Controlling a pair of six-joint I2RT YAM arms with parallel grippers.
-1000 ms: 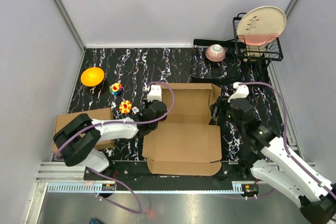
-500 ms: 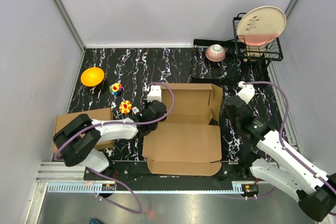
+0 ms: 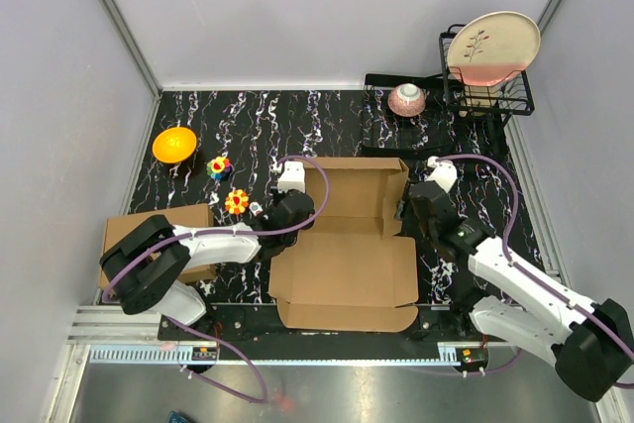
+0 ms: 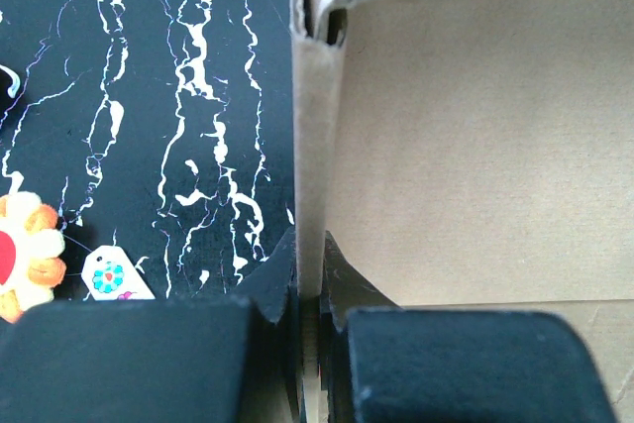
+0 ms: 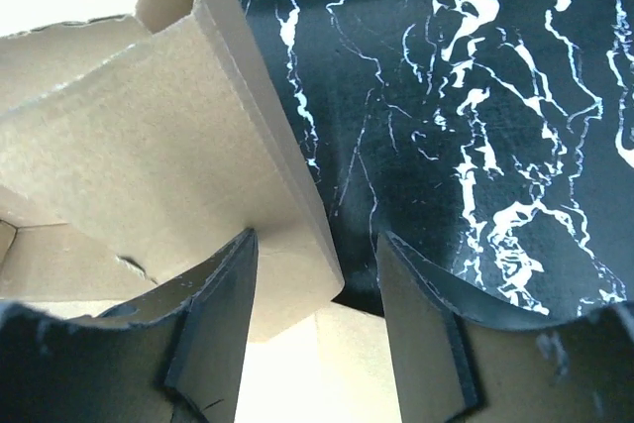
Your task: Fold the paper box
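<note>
The paper box (image 3: 347, 269) lies open mid-table, with its lid panel flat at the front and its tray walls raised at the back. My left gripper (image 3: 299, 208) is shut on the tray's left wall; in the left wrist view the gripper (image 4: 309, 257) pinches the thin edge of that box wall (image 4: 315, 165). My right gripper (image 3: 407, 207) is at the tray's right side. In the right wrist view it (image 5: 315, 240) is open, and the box's right side flap (image 5: 168, 136) stands between the fingers, touching the left finger (image 5: 213, 314).
A second plain carton (image 3: 149, 233) sits at the front left. An orange bowl (image 3: 174, 144) and two colourful toys (image 3: 219, 166) (image 3: 236, 202) lie left of the box. A pink bowl (image 3: 407, 99) and a wire rack (image 3: 495, 101) holding a plate (image 3: 492, 47) stand at the back right.
My right gripper drew back to the right, then came left again onto the box's right side flap, which now stands more upright. The left gripper has not moved.
</note>
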